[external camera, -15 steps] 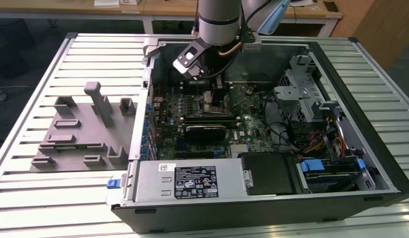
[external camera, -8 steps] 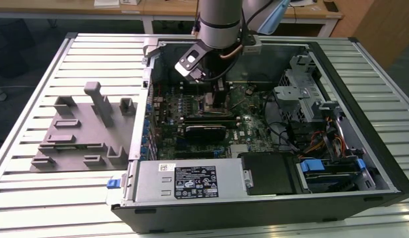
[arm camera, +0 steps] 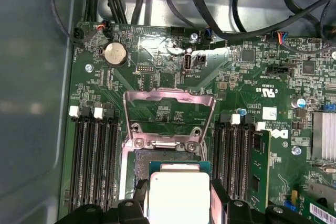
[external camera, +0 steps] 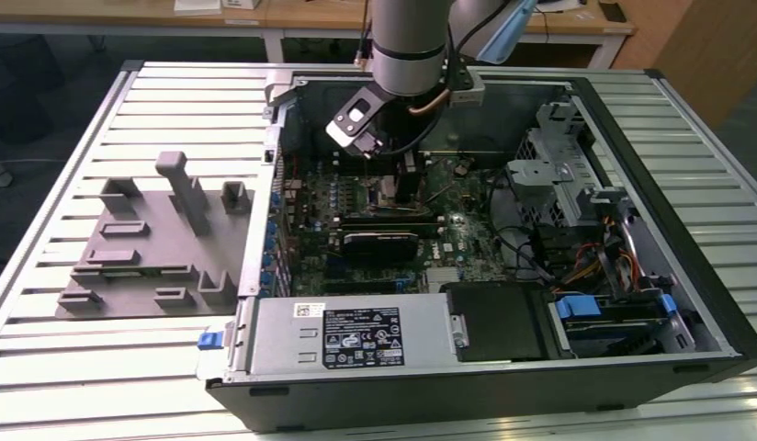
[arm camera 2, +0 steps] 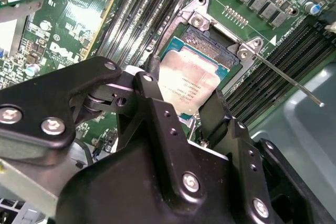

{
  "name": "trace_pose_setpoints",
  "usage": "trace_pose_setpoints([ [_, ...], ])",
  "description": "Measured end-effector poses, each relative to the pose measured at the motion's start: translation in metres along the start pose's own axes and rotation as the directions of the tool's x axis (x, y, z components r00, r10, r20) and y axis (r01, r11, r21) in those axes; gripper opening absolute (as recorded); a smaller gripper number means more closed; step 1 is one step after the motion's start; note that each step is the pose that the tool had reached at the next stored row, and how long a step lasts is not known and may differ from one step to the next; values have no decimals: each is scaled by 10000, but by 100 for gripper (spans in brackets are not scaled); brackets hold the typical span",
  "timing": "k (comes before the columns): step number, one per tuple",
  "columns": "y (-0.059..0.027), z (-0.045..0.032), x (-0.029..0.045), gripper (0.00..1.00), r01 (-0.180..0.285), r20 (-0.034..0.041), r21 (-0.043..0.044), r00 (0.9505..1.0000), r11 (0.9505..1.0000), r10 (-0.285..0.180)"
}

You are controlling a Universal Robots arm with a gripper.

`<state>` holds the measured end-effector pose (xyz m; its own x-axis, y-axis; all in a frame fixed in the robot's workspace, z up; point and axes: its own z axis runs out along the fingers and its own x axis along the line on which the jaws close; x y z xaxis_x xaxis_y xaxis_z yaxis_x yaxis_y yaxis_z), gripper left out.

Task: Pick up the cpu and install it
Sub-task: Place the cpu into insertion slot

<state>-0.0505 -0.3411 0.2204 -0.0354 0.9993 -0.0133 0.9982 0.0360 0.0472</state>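
One cpu (arm camera 2: 189,85) | two fingers (arm camera 2: 218,114) clasping it | one socket (arm camera 2: 210,43) beneath

**Item:** cpu (arm camera 2: 190,80), one unit.

**Look:** small flat square chip. Its pale silver metal lid carries faint print, and a thin green rim frames the lid in both wrist views (arm camera: 178,195).

**Pose:** lid facing up toward my wrist, lying flat rather than on edge.

**Place:** held in my gripper (arm camera 2: 185,90), centred between my two black fingers (arm camera 2: 220,116). Each finger presses against an opposite edge. Most of the lid is exposed past my fingertips.
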Motion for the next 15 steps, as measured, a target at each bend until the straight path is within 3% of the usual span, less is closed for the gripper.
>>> trace_pose_setpoints([
  [15,-3,94,29,54,-228,9,2,9997,9997,228],
])
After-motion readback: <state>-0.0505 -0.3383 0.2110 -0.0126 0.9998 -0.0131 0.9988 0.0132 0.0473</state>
